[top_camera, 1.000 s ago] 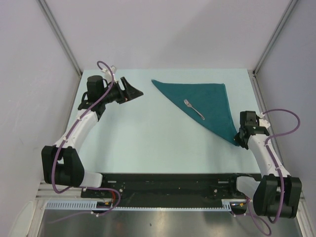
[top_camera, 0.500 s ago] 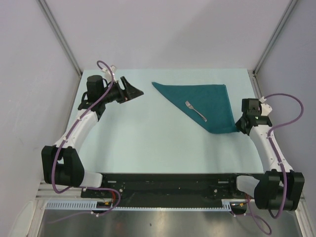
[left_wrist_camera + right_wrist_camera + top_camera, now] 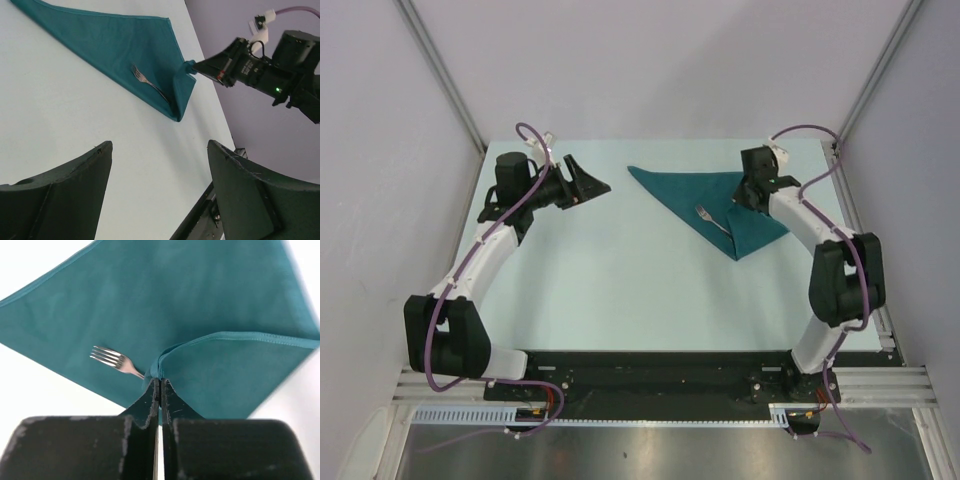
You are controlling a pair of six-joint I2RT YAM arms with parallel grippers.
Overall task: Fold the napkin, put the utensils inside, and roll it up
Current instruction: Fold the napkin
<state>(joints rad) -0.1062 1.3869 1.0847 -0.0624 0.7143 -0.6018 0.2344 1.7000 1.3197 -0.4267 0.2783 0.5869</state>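
Observation:
The teal napkin (image 3: 685,188) lies as a triangle at the back right of the table. Its near corner is lifted and doubled back over the cloth. My right gripper (image 3: 737,200) is shut on that corner, just above the napkin (image 3: 175,300), with the cloth pinched at the right gripper's tips (image 3: 160,379). The silver fork (image 3: 710,219) lies on the napkin, tines (image 3: 107,356) showing left of the jaws and only the end of its handle hidden under the raised fold. My left gripper (image 3: 598,186) hangs open and empty over bare table at the back left, well away from the napkin (image 3: 115,45) and fork (image 3: 147,82).
Grey walls and metal frame posts (image 3: 850,110) close in the pale table (image 3: 620,280) on three sides. The table's right edge (image 3: 840,200) runs just beyond my right arm. The arms' black base rail (image 3: 660,370) lines the near edge.
My right gripper has carried the napkin's near-right corner away from the table's right side, up and leftward over the cloth, folding it toward the fork. The left arm has not moved.

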